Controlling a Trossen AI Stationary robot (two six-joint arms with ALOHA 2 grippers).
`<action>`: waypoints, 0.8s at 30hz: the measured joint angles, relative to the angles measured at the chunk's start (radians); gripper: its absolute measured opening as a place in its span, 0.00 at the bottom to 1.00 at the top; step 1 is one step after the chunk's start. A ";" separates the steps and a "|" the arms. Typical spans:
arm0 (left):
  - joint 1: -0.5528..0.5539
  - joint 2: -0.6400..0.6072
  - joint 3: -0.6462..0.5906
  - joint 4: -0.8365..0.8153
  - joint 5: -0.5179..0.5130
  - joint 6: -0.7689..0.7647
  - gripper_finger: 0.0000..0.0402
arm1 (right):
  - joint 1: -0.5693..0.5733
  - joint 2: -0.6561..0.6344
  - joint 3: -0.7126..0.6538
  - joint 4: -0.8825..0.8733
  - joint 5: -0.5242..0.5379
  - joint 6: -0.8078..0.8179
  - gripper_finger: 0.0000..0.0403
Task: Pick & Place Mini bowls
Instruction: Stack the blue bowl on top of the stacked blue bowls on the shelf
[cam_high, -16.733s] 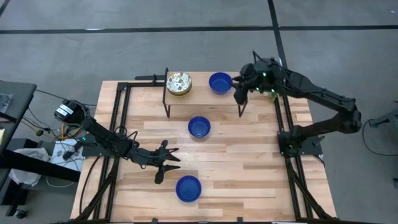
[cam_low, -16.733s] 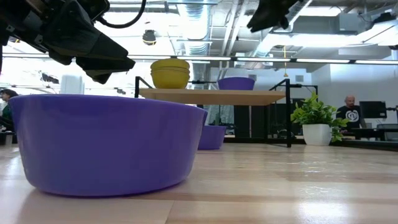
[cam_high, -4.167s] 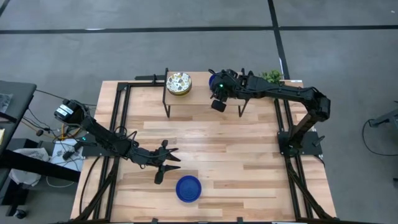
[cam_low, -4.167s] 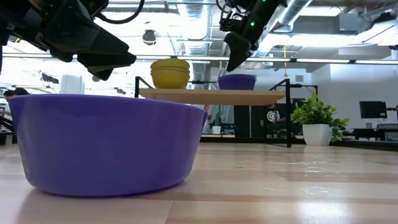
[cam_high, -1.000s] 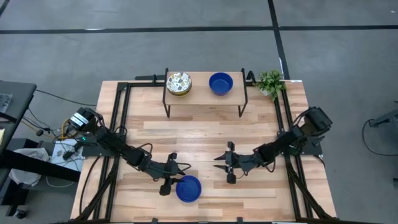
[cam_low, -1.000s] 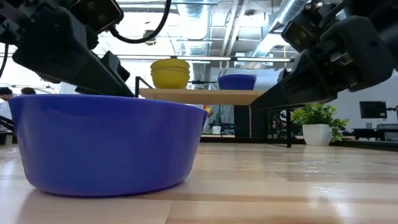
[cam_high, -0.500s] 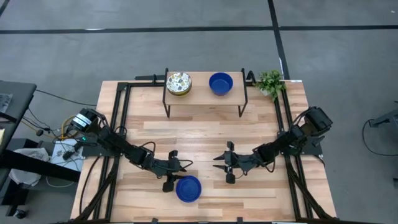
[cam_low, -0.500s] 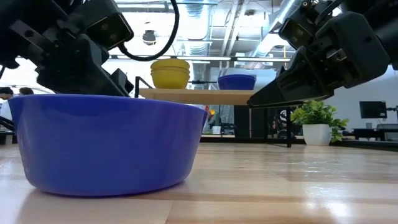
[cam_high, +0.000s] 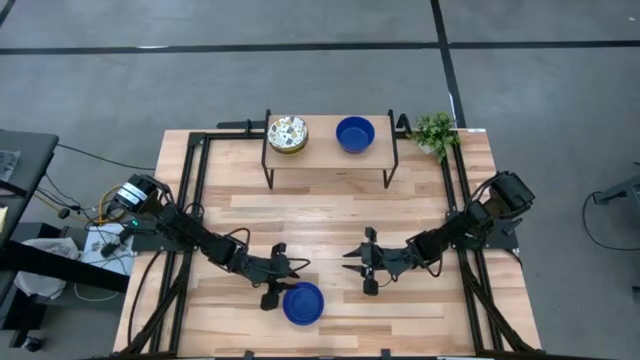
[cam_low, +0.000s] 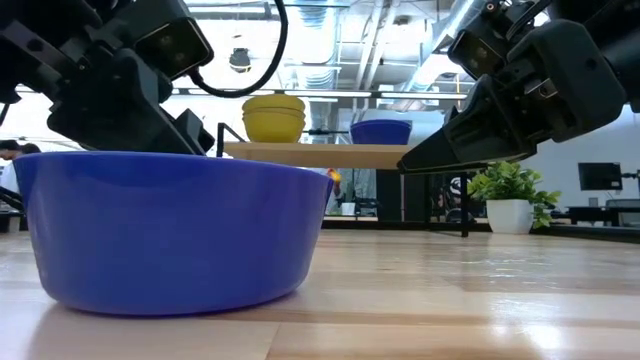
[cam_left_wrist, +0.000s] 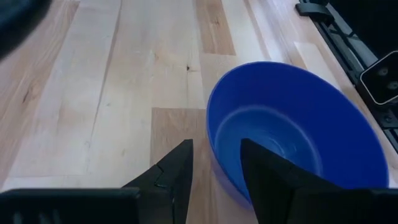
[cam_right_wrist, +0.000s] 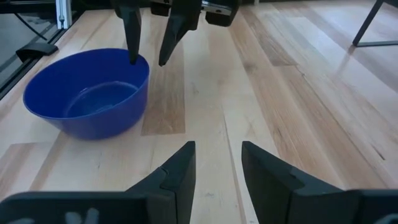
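Observation:
One blue mini bowl stands on its base on the table near the front edge; it also shows in the left wrist view and the right wrist view. My left gripper is open at the bowl's left rim, one finger over the inside, one outside the wall. My right gripper is open and empty over the table, right of the bowl. On the raised shelf at the back stand a stack of speckled cream bowls and a blue bowl. My left gripper comes at the bowl's left rim slanting down from the table's left, one finger over the hollow, the other outside the wall. Whether either finger touches the bowl I cannot tell. The bowl stands upright on the table.
A potted plant stands at the table's back right corner. Black frame rails run along the left and right sides. Bare wood lies between the shelf legs and the two grippers.
My left gripper has moved a little toward the table's right edge and down, up to the blue bowl's left rim, staying open. The bowl has stayed in place. My right arm has moved down from the shelf to low over the table.

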 joint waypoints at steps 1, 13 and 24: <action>0.000 0.003 0.000 0.000 0.000 -0.006 0.33 | 0.000 0.000 0.000 0.000 0.000 0.000 0.30; 0.001 0.017 0.000 -0.005 0.001 -0.011 0.33 | 0.000 0.000 0.000 0.001 0.000 0.000 0.30; 0.001 0.017 0.000 -0.013 0.001 -0.015 0.33 | 0.000 0.000 0.000 0.002 0.000 0.000 0.30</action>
